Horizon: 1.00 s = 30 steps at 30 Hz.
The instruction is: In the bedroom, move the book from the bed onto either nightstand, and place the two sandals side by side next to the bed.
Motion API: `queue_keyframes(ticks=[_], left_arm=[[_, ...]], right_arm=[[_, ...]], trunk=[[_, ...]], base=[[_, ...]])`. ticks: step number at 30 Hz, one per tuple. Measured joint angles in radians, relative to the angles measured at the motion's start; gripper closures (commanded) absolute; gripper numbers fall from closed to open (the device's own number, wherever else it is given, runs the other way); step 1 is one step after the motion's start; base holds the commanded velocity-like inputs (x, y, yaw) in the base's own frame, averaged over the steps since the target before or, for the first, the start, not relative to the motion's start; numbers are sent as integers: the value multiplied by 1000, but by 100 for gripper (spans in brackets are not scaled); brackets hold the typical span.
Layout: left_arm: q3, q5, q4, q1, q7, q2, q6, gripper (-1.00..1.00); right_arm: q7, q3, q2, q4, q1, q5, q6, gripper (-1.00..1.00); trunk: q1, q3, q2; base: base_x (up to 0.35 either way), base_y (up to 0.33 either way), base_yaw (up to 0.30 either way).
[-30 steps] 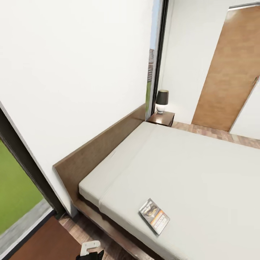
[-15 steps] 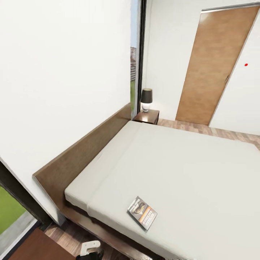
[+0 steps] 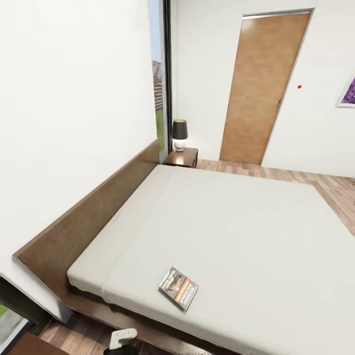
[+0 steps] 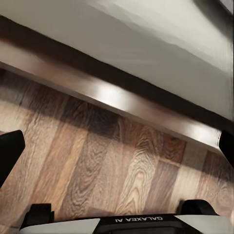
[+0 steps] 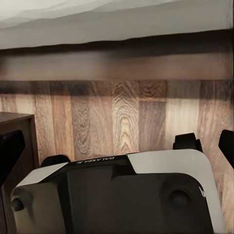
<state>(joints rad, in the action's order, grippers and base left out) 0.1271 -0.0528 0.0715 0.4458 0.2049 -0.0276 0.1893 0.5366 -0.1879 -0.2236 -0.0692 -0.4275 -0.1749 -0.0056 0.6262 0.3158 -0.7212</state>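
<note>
The book (image 3: 178,288), dark grey with an orange band, lies flat on the whitish mattress of the bed (image 3: 236,231), close to its near edge. A small reddish-brown nightstand (image 3: 181,158) stands at the far end of the headboard. The sandals are out of view. In the left wrist view my left gripper (image 4: 117,148) is open, its fingers spread wide over the plank floor beside the bed's dark frame (image 4: 122,100). My right gripper (image 5: 117,146) is also open and holds nothing; it hangs above the floor and my own white-and-black base.
A black-shaded lamp (image 3: 179,134) stands on the nightstand. A brown door (image 3: 261,88) and a purple picture (image 3: 347,91) are on the far wall, with a tall window (image 3: 159,84) behind the headboard (image 3: 93,217). A reddish-brown surface (image 3: 27,346) shows at the near left corner.
The whole head view has swung to the right, so bed, lamp and door sit further left in the picture and the purple picture has come in. The book lies where it did.
</note>
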Motion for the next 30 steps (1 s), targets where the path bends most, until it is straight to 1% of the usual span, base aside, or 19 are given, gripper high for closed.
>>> queue_keyframes(ticks=[17, 26, 30], left_arm=[[0, 0, 0, 0, 0, 0, 0, -100], [0, 0, 0, 0, 0, 0, 0, -100], [0, 0, 0, 0, 0, 0, 0, -100]], right_arm=[[0, 0, 0, 0, 0, 0, 0, -100], [0, 0, 0, 0, 0, 0, 0, -100], [0, 0, 0, 0, 0, 0, 0, -100]], trunk=[[-65, -42, 119], [-100, -68, 182], [-100, -68, 183]], base=[[0, 0, -263], [0, 0, -49], [0, 0, -2]])
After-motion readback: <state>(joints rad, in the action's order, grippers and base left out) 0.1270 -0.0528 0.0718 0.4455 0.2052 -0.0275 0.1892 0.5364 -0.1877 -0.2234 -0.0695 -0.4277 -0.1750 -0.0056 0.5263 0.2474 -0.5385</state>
